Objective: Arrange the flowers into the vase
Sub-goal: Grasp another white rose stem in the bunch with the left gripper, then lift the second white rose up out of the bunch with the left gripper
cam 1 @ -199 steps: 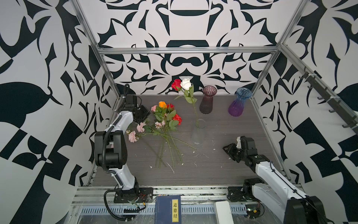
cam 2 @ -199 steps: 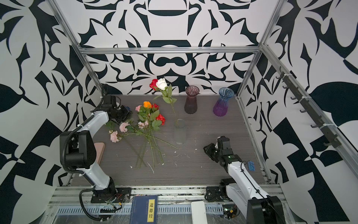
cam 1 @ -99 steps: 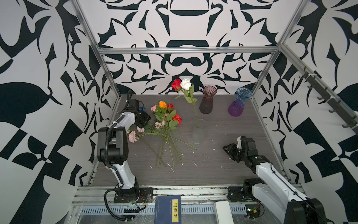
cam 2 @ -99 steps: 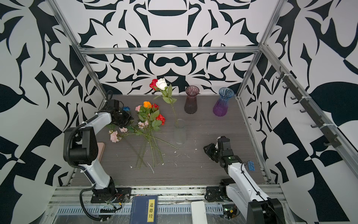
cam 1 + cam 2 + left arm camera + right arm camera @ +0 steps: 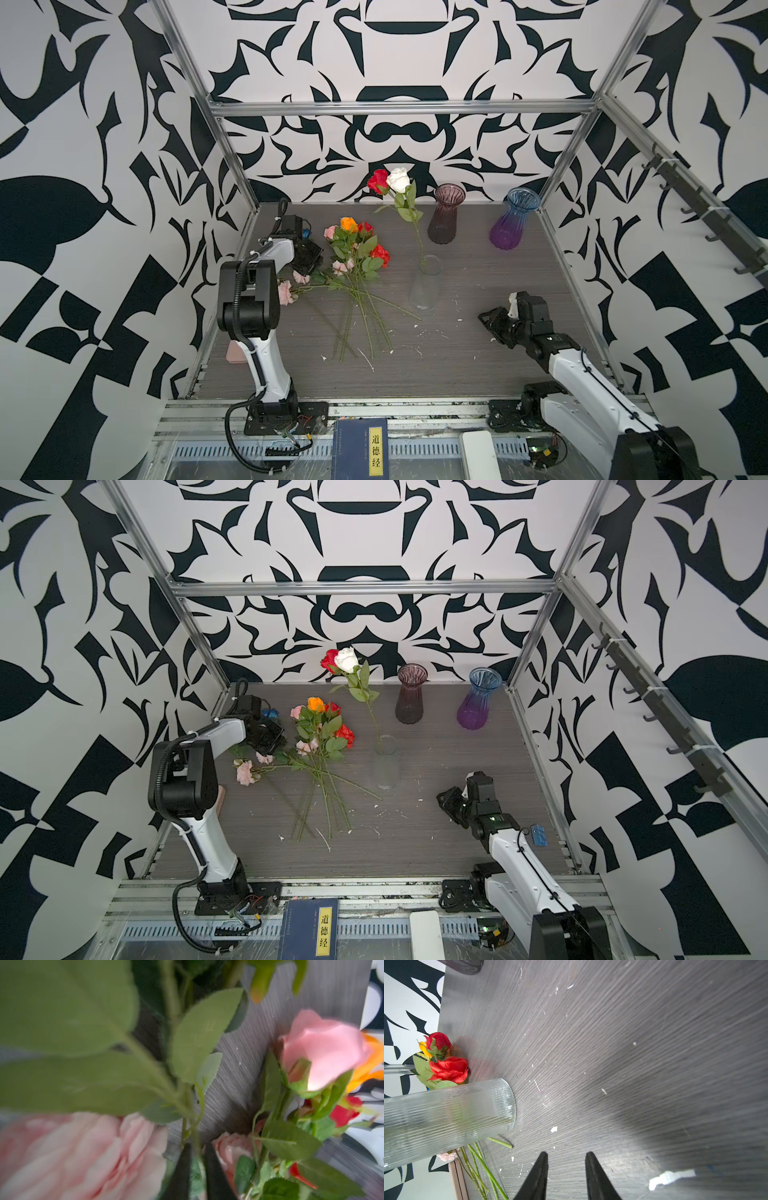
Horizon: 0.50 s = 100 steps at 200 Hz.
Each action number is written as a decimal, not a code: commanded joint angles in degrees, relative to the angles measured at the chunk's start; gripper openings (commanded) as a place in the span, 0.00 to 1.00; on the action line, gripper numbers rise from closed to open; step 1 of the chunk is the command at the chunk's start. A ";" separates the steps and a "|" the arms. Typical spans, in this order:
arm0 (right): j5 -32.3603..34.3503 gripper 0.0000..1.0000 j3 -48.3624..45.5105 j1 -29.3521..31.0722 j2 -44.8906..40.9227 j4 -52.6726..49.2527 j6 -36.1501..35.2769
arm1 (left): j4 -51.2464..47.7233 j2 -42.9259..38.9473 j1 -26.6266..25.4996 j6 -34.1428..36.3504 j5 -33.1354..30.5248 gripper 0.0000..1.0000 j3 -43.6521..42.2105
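Two roses (image 5: 399, 179) stand in the clear vase (image 5: 424, 286), one of three; left pincer (image 5: 197, 1147) pinches a stem (image 5: 183, 1126), right pincer (image 5: 566, 1154) open.

White rose (image 5: 400, 179), grey wood-grain table (image 5: 478, 365)

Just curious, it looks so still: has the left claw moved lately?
Yes. The left gripper has come a little forward from the back wall toward the clear vase, among the flowers lying on the table.
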 commanded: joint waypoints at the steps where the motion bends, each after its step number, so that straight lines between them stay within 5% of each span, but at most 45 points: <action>1: 0.64 0.34 -0.25 -0.30 -0.30 1.08 0.37 | 0.68 -0.66 -0.20 -0.16 0.46 0.02 2.19; 100: 0.90 0.34 -0.38 -0.29 -1.57 0.42 0.50 | -0.15 -19.81 -1.64 -0.50 -0.34 0.00 4.78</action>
